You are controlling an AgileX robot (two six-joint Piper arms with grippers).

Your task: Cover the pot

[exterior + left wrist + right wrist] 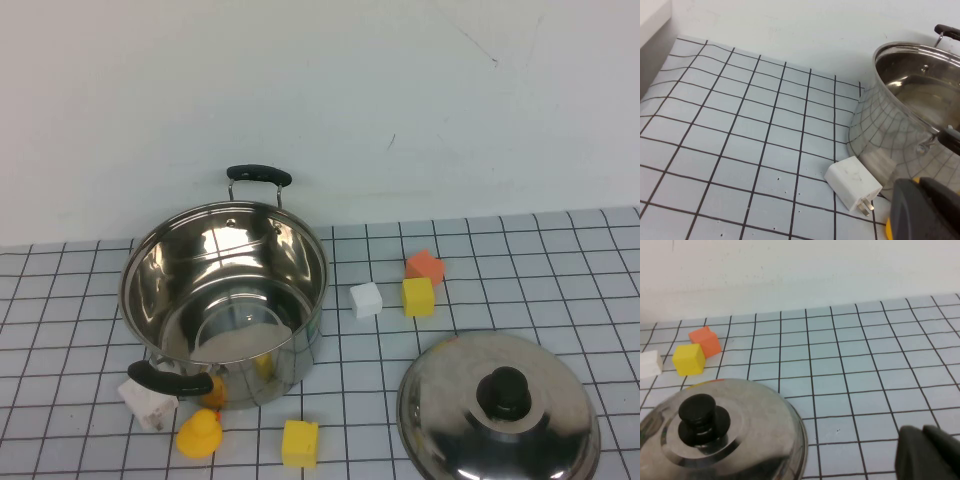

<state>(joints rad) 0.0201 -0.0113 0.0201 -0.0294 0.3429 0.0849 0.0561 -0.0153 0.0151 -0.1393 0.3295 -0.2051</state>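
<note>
The pot is a large shiny steel one with two black loop handles. It stands open and uncovered at the left middle of the gridded mat, and it also shows in the left wrist view. The domed steel lid with a black knob lies flat on the mat at the front right, apart from the pot; it also shows in the right wrist view. Neither gripper shows in the high view. My left gripper is shut and empty, well above the table beside the pot's near side. My right gripper is shut and empty, beside the lid.
A white charger plug and a yellow duck lie by the pot's near handle. A yellow cube lies in front of the pot. White, yellow and orange cubes lie between the pot and the lid. A white wall stands behind.
</note>
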